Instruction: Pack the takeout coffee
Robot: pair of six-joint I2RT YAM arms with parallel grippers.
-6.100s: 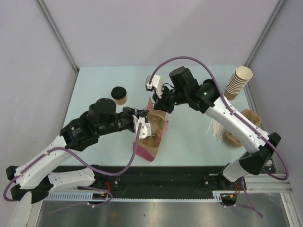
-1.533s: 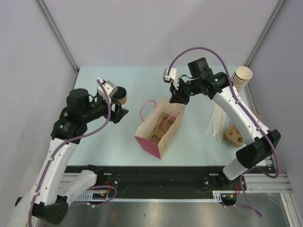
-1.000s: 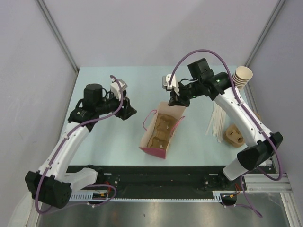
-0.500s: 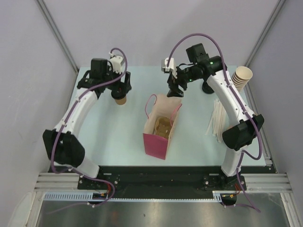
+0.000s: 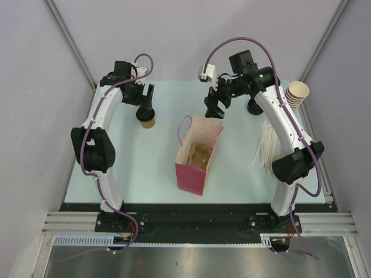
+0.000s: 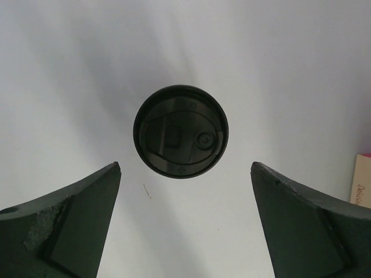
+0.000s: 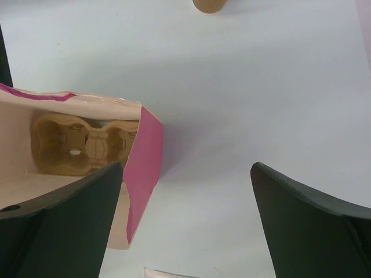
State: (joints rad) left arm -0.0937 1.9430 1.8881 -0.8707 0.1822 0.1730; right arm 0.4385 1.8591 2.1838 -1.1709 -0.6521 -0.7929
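**Left gripper** [image 6: 185,167], swung from the bag to the worktop's far-left corner, hangs over the takeout coffee [image 6: 181,131], jaws spread wide and empty; the grasp is judged next. **Right gripper** [image 7: 185,166], equally wide and empty, has drawn back from the pink paper bag [image 5: 191,176] mid-worktop. Count: one lidded coffee, one bag, one pulp carrier [image 5: 199,154] inside, one cup stack [image 5: 291,98] at the far-right corner.

Items counted on the table [image 5: 127,168]:

- Takeout coffee [image 5: 146,118], lidded: one.
- Pink paper bag [image 5: 191,176]: one.
- Pulp cup carriers [image 5: 199,155]: one in the bag, more at the table's right edge.
- Stack of lidless cups [image 5: 291,97]: one stack. The number of cups in it cannot be told.
- Bundle of white sticks [image 5: 266,145]: one bundle, sticks uncountable.
- Grippers: two, the left gripper [image 5: 145,103] and the right gripper [image 5: 213,109].
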